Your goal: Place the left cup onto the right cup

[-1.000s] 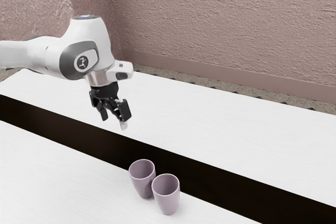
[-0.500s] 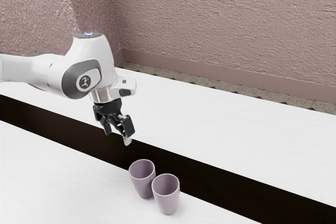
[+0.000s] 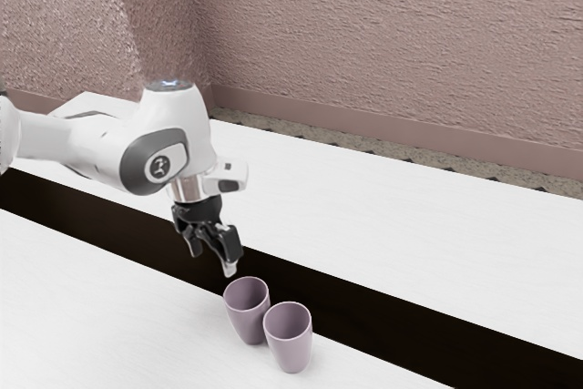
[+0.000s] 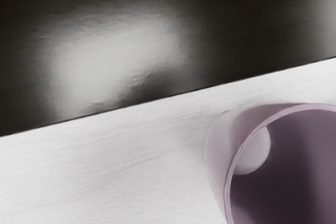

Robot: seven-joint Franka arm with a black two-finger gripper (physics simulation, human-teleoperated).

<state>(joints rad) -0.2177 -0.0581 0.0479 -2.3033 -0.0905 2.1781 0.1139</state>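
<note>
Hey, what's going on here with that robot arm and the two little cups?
A white robot arm is working over two mauve cups that stand upright, side by side, on a white table. Its hand hovers open just above the cup on the exterior view's left and holds nothing. The second cup stands right beside it. Neither cup has been lifted, so nothing is stacked yet.

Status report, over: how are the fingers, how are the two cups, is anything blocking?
Fingers open, empty, just above nearer cup. Both cups upright, second cup close beside it. Nothing in the way.
</note>
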